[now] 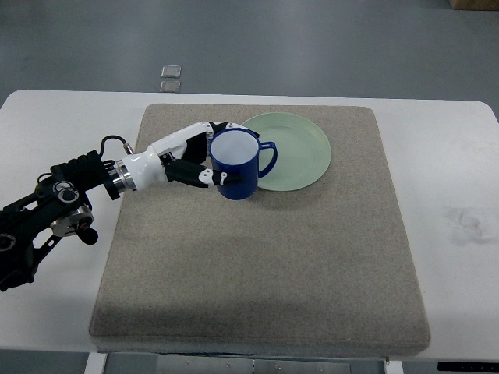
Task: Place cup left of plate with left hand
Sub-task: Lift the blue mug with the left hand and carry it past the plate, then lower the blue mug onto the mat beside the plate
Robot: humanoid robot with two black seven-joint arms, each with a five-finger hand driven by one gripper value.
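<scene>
A blue cup [238,165] with a white inside stands upright at the left edge of the pale green plate [292,150], its handle pointing right over the plate. My left hand [204,154] reaches in from the left, and its fingers [209,177] wrap around the cup's left side. Whether the cup rests on the mat, on the plate's rim, or hangs just above them, I cannot tell. The right arm does not show.
A large grey-brown mat [257,265] covers the middle of the white table [460,195]. Two small grey squares [170,77] lie on the floor beyond the table's far edge. A faint smudge [468,222] marks the table at the right.
</scene>
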